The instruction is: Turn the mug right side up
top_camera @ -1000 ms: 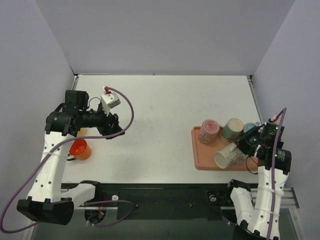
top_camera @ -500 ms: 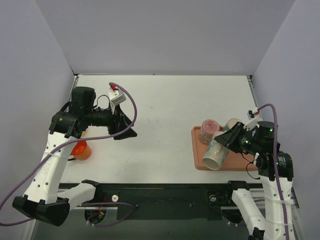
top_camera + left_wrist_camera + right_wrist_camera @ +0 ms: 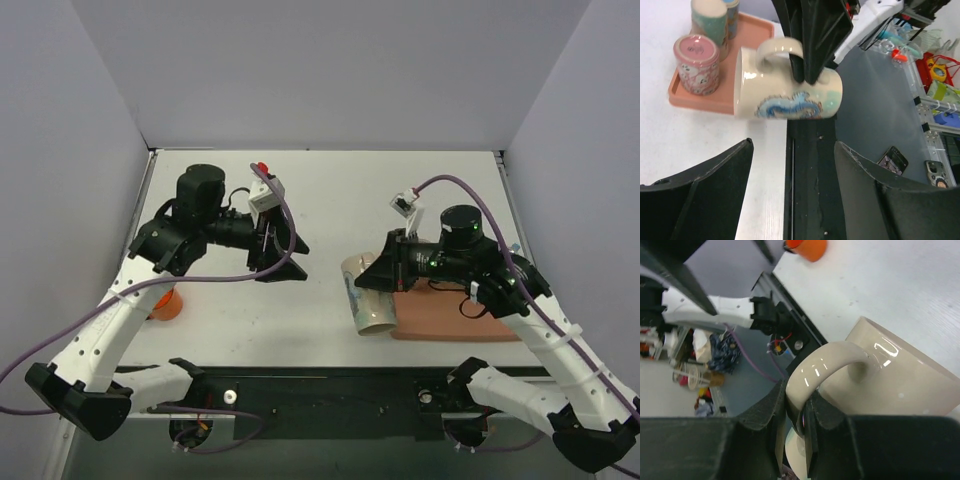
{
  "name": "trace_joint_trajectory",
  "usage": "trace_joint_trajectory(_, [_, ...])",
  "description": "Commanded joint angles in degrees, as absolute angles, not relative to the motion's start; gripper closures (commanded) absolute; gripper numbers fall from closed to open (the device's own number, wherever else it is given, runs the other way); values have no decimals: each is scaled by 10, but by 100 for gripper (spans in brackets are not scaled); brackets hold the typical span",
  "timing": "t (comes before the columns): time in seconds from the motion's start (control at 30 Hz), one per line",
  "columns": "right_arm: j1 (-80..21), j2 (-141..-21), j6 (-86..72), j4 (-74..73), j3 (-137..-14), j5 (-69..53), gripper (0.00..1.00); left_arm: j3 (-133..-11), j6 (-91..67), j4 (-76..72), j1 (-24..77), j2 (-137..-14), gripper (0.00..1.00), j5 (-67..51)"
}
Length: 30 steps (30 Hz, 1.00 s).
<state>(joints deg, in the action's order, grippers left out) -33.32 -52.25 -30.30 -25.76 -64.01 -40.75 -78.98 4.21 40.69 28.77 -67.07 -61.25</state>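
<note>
Right arm: folded across from its base, forearm level above the tray (image 3: 450,325), wrist pointing to the left edge of the table (image 3: 330,190). The right gripper (image 3: 796,412) is pressed together on the handle (image 3: 825,365) of the mug (image 3: 368,298), one finger on each side of the loop. The mug hangs clear of the surface, lying on its side with the handle uppermost, just off the tray's left edge and close to the table's near edge.

Left arm: elbow raised, forearm reaching right over the middle of the table. The left gripper (image 3: 285,250) faces the mug with its jaws spread wide and nothing between them; it is near the mug but apart from it.

Materials: the mug is glossy cream ceramic, cylindrical, with a thick rounded handle and a blue and teal wave print on its side. The tray is flat, rectangular, salmon pink, with a low rim. Other mugs (image 3: 696,65) stand on it base up. The gripper fingers are matte black. An orange cup (image 3: 165,303) sits by the table's left edge.
</note>
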Motion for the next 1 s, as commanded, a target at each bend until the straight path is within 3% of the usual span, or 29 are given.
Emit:
trace_joint_trajectory(0.0, [-390,-553,-254,-152,-734,-501,100,-767,-55,220,301,-663,24,-673])
trace_joint_trajectory(0.27, [-434,-604,-241,-125,-795,-527,100,-681,-217,32,323,-646,23,-747])
trace_joint_trajectory(0.5, [-454,-619,-225,-119,-808,-530,100,-666,-245,24,331,-652,26,-723])
trace_joint_trajectory(0.6, [-454,-614,-204,-126,-797,-519,100,-665,-250,28,339,-652,43,-736])
trace_joint_trajectory(0.77, [-449,-621,-191,-125,-800,-516,100,-642,-254,42,357,-650,55,-744])
trace_joint_trajectory(0.83, [-448,-623,-187,-125,-802,-517,100,-638,-260,41,359,-648,68,-743])
trace_joint_trajectory(0.9, [-440,-624,-185,-126,-797,-519,100,-642,-262,45,359,-646,86,-744])
trace_joint_trajectory(0.93, [-435,-623,-184,-126,-789,-518,100,-643,-262,47,359,-645,100,-744])
trace_joint_trajectory(0.97, [-422,-623,-186,-126,-782,-517,100,-644,-259,55,359,-643,100,-742])
